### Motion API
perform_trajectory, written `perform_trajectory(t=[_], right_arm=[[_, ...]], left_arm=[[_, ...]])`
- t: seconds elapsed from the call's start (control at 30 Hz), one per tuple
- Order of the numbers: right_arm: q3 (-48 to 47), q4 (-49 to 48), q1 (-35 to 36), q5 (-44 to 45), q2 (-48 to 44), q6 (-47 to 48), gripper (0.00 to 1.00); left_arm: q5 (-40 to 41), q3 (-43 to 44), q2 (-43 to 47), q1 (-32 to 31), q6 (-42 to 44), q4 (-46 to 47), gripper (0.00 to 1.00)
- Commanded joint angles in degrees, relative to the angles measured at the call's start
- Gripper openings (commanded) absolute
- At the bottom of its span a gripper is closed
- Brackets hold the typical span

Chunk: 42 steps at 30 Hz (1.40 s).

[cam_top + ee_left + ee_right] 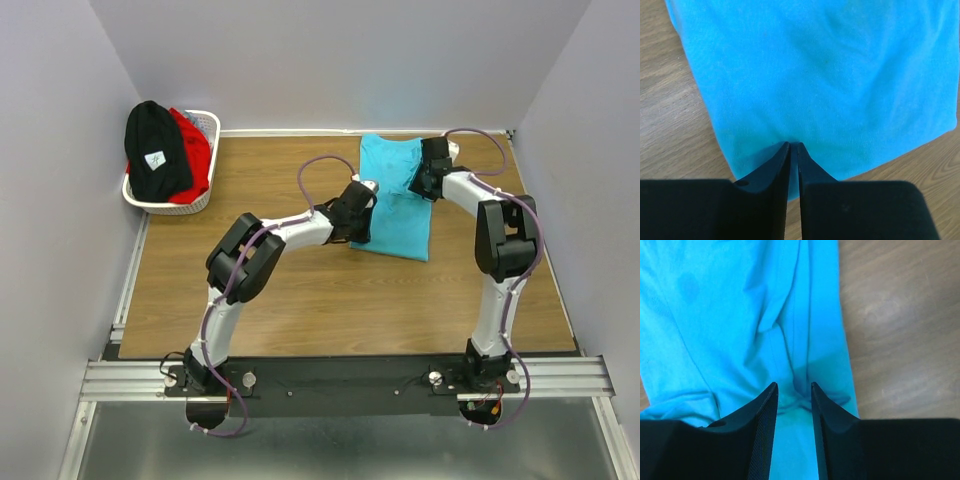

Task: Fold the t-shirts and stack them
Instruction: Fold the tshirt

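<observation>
While the black t-shirt (155, 150) and red t-shirt (196, 152) are waiting unfolded in the basket (200, 208) at the far left, the turquoise t-shirt (400, 225) is lying part-folded right of centre, with the left gripper (794, 144) seemingly pinching its near edge and the right gripper (792, 386) hovering released over its far end.

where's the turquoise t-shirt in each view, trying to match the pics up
top external: the turquoise t-shirt lies right of centre, toward the far edge of the wooden table.
left wrist: it fills most of the picture, top and middle.
right wrist: it fills the left and centre.
shared landmark: the wooden table, bare at left in the left wrist view and at right in the right wrist view.
</observation>
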State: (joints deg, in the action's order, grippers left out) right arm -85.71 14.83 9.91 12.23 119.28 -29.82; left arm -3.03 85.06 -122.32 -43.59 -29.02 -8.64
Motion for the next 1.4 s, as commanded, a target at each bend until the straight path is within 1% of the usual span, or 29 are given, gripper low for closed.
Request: perform_trajectory(t=[0.0, 0.03, 0.1, 0.17, 0.27, 0.3, 0.43, 0.47, 0.5, 0.53, 0.57, 0.73, 0.87, 0.97, 1.0, 1.1, 1.2, 1.27, 1.33, 1.37], right_arm=[[3.4, 0.8, 0.0, -1.1, -6.5, 0.8, 0.4], [4.7, 1.4, 0.0, -2.2, -9.7, 0.2, 0.41], [9.1, 1.9, 0.1, -4.1, -12.7, -0.6, 0.41], [14.1, 2.1, 1.2, -5.6, -17.0, -1.2, 0.41], [18.8, 2.4, 3.4, -6.3, -21.4, -1.3, 0.41], [21.6, 2.3, 4.8, -6.3, -22.1, -1.4, 0.41], [27.6, 2.4, 8.0, -6.3, -24.0, -2.6, 0.41], [28.6, 2.5, 8.9, -6.0, -24.2, -2.8, 0.41], [29.5, 2.4, 10.5, -5.6, -24.4, -3.1, 0.41], [31.1, 2.4, 11.3, -5.4, -24.6, -3.8, 0.41], [31.9, 2.4, 12.1, -5.5, -24.6, -4.3, 0.41], [36.8, 2.9, 16.8, -5.6, -27.8, -5.9, 0.41], [43.6, 4.6, 18.6, -6.5, -33.9, -7.4, 0.41], [46.3, 6.4, 19.5, -6.8, -37.5, -8.6, 0.41], [47.6, 7.0, 19.9, -7.3, -40.1, -8.8, 0.41], [48.6, 8.8, 19.9, -8.0, -44.4, -8.9, 0.41], [47.0, 10.5, 19.9, -7.3, -47.2, -8.2, 0.42], [43.2, 12.4, 19.9, -6.3, -49.1, -7.8, 0.45], [40.6, 13.1, 19.9, -4.9, -49.9, -7.8, 0.47], [38.3, 13.1, 19.9, -1.8, -49.4, -7.5, 0.49]], left_arm=[[-0.1, -3.0, 0.9, -0.3, -2.4, -0.1, 0.17], [0.0, -4.3, 1.4, -0.3, -3.1, 0.1, 0.16], [0.6, -6.3, 2.6, -0.3, -4.4, 1.8, 0.16], [0.9, -10.0, 4.7, -0.3, -7.2, 3.7, 0.16], [1.4, -15.1, 7.4, -0.5, -10.6, 5.8, 0.15], [1.5, -16.2, 8.1, -0.5, -11.2, 6.9, 0.15], [2.5, -22.3, 11.3, -1.2, -13.9, 8.2, 0.13], [2.5, -23.3, 12.2, -1.9, -15.1, 8.4, 0.13], [4.5, -24.5, 13.1, -2.5, -15.8, 8.4, 0.13], [5.0, -26.9, 14.8, -3.0, -16.2, 8.4, 0.13], [5.7, -28.0, 15.6, -3.6, -16.4, 9.7, 0.13], [7.2, -34.9, 20.9, -6.1, -17.6, 9.4, 0.13], [7.3, -41.5, 25.2, -9.7, -18.7, 9.2, 0.12], [7.3, -44.1, 28.0, -11.8, -19.5, 8.7, 0.13], [7.4, -44.4, 28.5, -12.8, -19.6, 7.5, 0.12], [7.0, -45.2, 30.5, -13.9, -19.9, 6.7, 0.12], [6.2, -45.2, 33.6, -14.2, -19.5, 7.1, 0.13], [7.2, -43.6, 36.6, -14.2, -18.7, 6.7, 0.14], [9.7, -41.0, 38.2, -13.6, -17.0, 3.4, 0.2], [11.4, -38.2, 39.0, -12.9, -16.1, 1.8, 0.21]])
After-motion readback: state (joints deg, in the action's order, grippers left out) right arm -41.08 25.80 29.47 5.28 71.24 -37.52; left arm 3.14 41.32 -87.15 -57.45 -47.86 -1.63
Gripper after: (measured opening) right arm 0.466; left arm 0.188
